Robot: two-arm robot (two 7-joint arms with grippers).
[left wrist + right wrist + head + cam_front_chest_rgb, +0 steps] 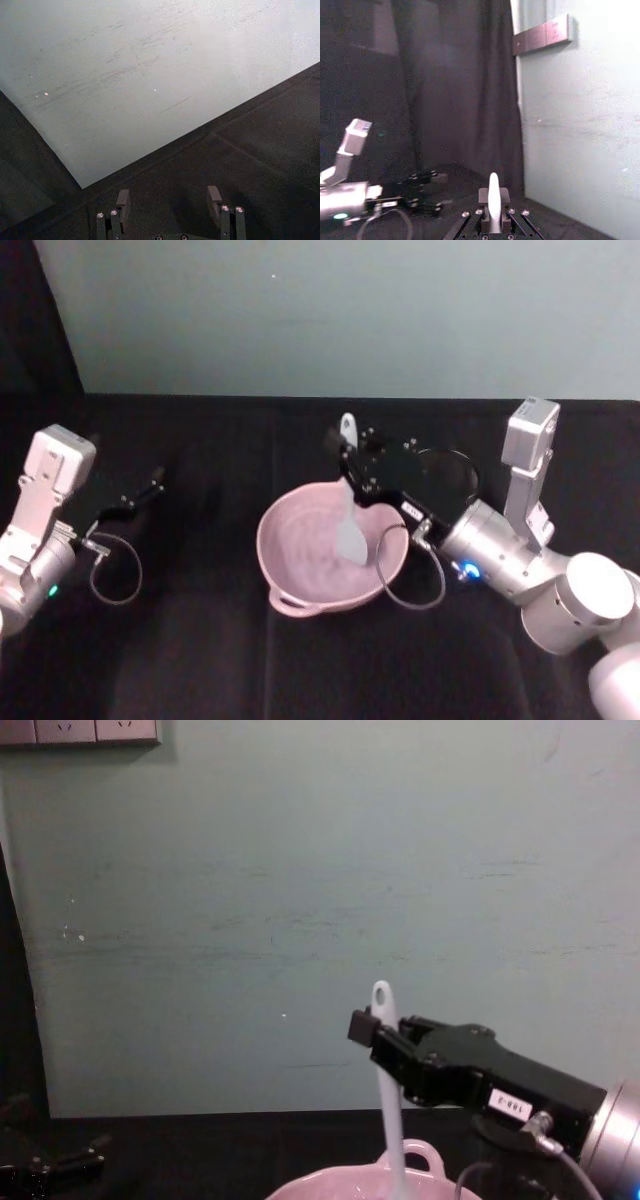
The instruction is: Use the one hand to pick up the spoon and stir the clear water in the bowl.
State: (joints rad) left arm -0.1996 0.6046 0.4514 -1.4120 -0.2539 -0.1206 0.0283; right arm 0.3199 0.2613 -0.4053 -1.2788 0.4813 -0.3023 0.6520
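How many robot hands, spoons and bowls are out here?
Grippers: 2 (left gripper open, right gripper shut on the spoon)
Spoons: 1, white
Bowls: 1, the pink bowl
Total: 4

The bowl [298, 552] is glossy, the spoon [350, 536] smooth plastic, the table cover [200, 660] matt black cloth.
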